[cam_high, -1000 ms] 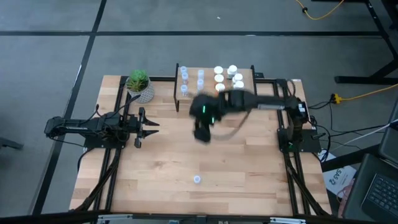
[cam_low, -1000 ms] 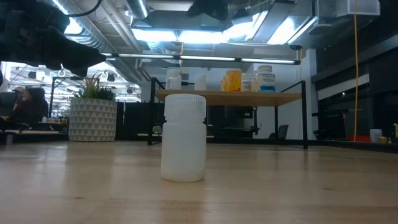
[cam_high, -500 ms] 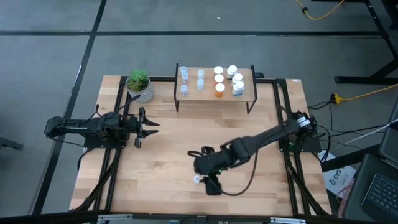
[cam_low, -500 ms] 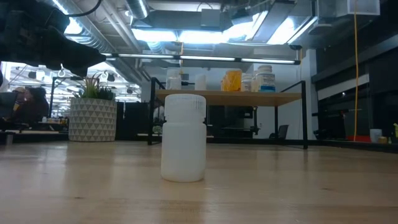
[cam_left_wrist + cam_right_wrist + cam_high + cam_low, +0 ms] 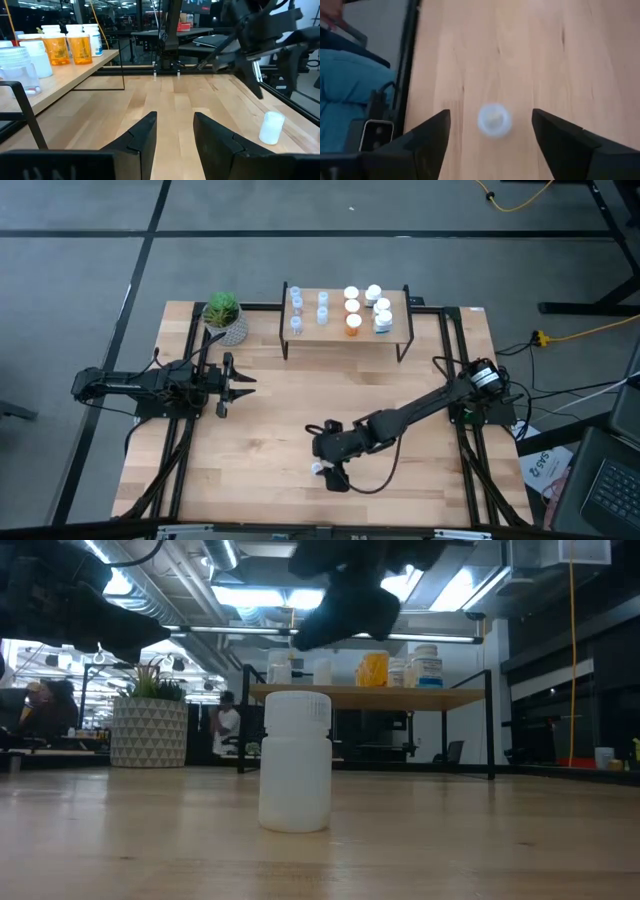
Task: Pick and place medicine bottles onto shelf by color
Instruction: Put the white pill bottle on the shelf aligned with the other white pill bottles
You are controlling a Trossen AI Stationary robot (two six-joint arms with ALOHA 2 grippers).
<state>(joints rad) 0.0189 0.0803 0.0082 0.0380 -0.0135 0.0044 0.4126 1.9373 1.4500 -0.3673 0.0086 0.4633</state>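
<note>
Pale, near-clear bottle (image 5: 317, 469) stood upright and alone on the tabletop (image 5: 260, 430), well apart from the shelf (image 5: 345, 320). Right hand (image 5: 490, 145) hung over it, fingers spread wide, holding nothing. Risk: an off-centre descent could clip the cap and topple it. Left hand (image 5: 240, 383) waited, half open, empty.

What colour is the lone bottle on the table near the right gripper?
The bottle is translucent white, cap included; the low view shows it best.

shelf bottles (image 5: 348, 310): colours can be told apart from above
right gripper (image 5: 345, 608): blurred, cut off by top edge, low view
</note>
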